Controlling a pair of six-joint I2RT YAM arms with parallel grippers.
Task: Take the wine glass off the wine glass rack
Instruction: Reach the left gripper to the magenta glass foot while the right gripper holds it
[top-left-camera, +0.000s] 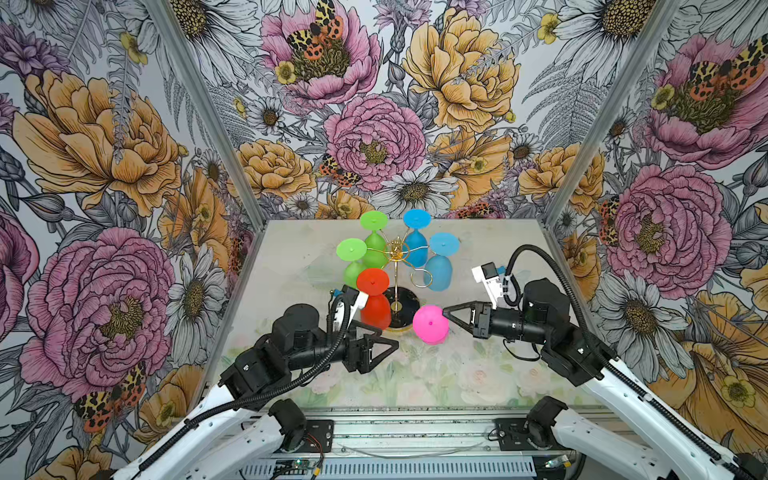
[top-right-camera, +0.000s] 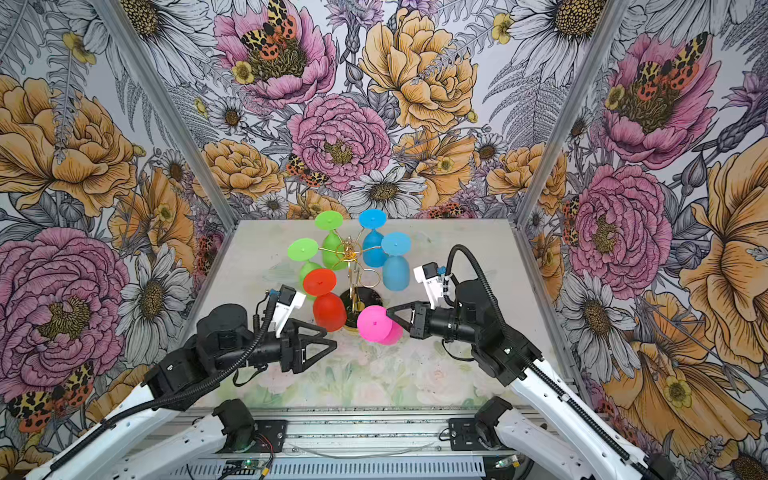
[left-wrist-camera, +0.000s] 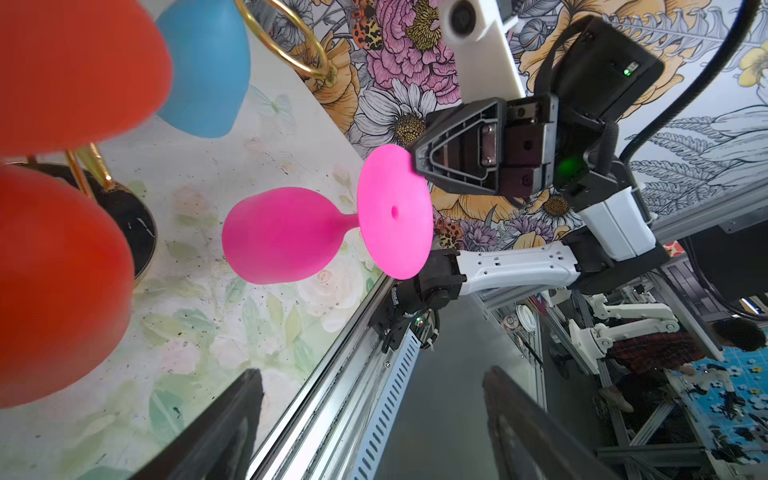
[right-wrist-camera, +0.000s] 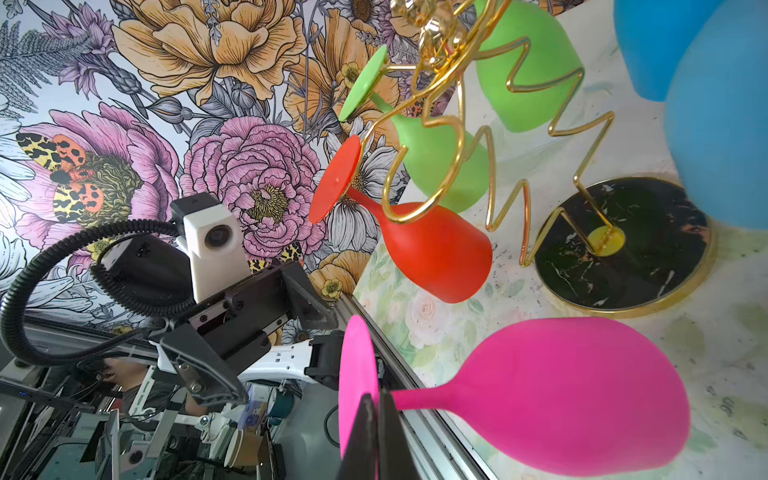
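Holding five glasses (pink glass off), rack stands.

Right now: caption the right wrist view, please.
Right gripper pinches the pink wine glass by its foot, off the gold rack.

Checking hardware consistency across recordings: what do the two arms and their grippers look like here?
Both arms have white lower links and black joints: left arm, right arm. A black ribbed cable runs along each. The left gripper and right gripper are black, with triangular open-frame fingers, and each wrist carries a white camera housing.
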